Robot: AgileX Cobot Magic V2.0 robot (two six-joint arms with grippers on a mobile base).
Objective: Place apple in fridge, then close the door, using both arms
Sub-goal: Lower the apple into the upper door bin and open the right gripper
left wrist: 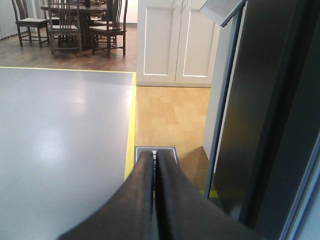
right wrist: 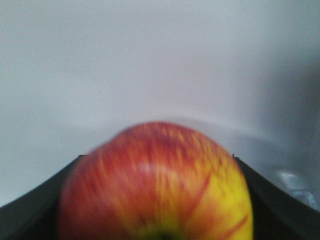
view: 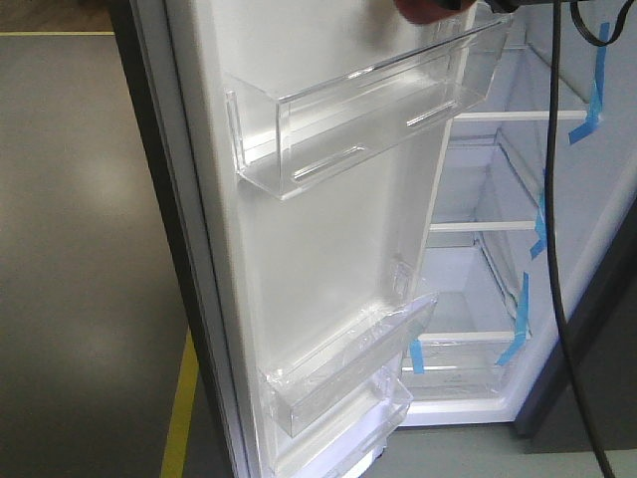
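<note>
The red and yellow apple (right wrist: 155,185) fills the bottom of the right wrist view. My right gripper (right wrist: 157,158) is shut on it, one black finger on each side, with white fridge lining behind. In the front view the apple (view: 423,10) shows at the top edge, above the door's upper clear bin (view: 358,119). The fridge (view: 498,279) stands open, showing white shelves and blue tape. The door (view: 328,259) is swung out with its white inner face towards me. My left gripper (left wrist: 155,153) is shut on nothing, beside the door's dark outer face (left wrist: 270,125).
A black cable (view: 554,199) hangs in front of the fridge opening. Two lower clear bins (view: 343,373) stick out from the door. The left wrist view shows grey floor (left wrist: 60,140) with a yellow line, wood flooring, a white cabinet (left wrist: 175,45) and chairs (left wrist: 65,25) far off.
</note>
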